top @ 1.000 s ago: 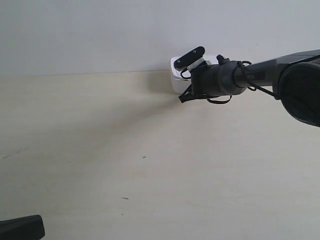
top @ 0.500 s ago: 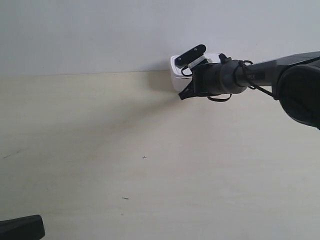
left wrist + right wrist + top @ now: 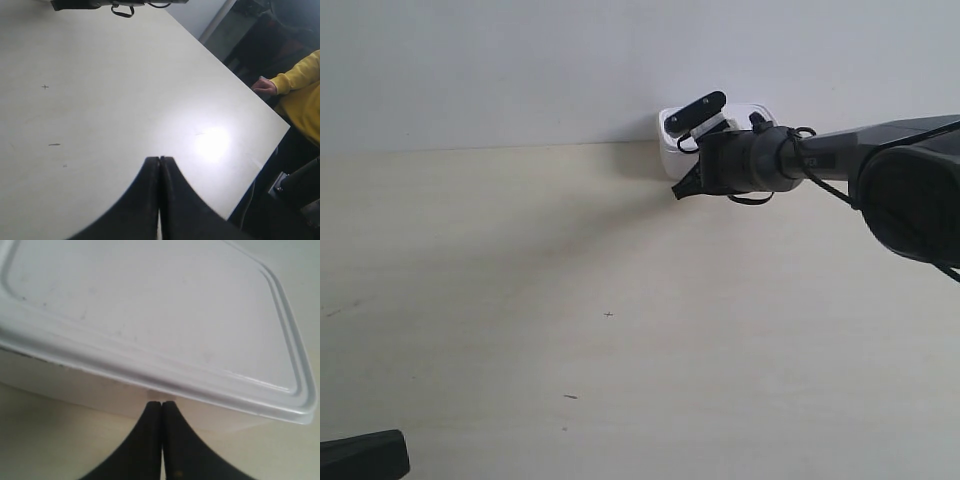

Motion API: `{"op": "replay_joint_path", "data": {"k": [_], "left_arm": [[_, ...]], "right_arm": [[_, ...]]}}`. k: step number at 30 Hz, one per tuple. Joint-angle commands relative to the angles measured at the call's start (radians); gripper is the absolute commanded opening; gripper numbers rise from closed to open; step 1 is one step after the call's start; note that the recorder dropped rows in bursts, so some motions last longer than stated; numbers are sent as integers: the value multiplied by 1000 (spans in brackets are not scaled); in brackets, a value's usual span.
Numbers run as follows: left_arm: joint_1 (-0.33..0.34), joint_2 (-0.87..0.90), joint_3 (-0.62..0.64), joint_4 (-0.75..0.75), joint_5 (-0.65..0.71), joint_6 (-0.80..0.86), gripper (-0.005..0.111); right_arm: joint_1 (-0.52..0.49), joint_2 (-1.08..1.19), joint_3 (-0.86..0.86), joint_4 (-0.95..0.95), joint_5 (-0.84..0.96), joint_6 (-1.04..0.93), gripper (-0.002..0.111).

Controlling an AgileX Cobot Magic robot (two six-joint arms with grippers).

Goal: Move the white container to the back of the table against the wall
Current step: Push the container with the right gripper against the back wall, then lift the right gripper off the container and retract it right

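Note:
The white container stands at the back of the table, touching or almost touching the wall. The dark arm at the exterior view's right hides most of it. In the right wrist view its flat rimmed lid fills the picture. My right gripper is shut, and its tips rest against the box's side just under the lid rim. In the exterior view those tips sit at the box's near side. My left gripper is shut on nothing, well above bare tabletop.
The left arm's dark tip shows at the exterior view's bottom left corner. A person in a yellow sleeve sits beyond the table's edge. Tiny dark specks mark the tabletop.
The right arm has crept a little to the left and toward the wall, and the white container has shifted slightly with it. The left arm has not moved.

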Motion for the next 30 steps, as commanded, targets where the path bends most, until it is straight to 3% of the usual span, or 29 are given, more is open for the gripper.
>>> {"op": "replay_joint_path", "data": {"k": [1,10,18,30], "left_arm": [[-1,-5,4,3,-3,-4,0],[-1,-5,4,3,-1,-4,0],[-1,-5,4,3,-1,-4,0],[-1,-5,4,4,43,-4,0]], "right_arm": [[-4,2,-21,-17,22,-3,0],[-4,2,-21,-17,15,3,0],[21,2,-21,-17,-93,5,0],[183,-25,19,-17,-404,44,0]]}}
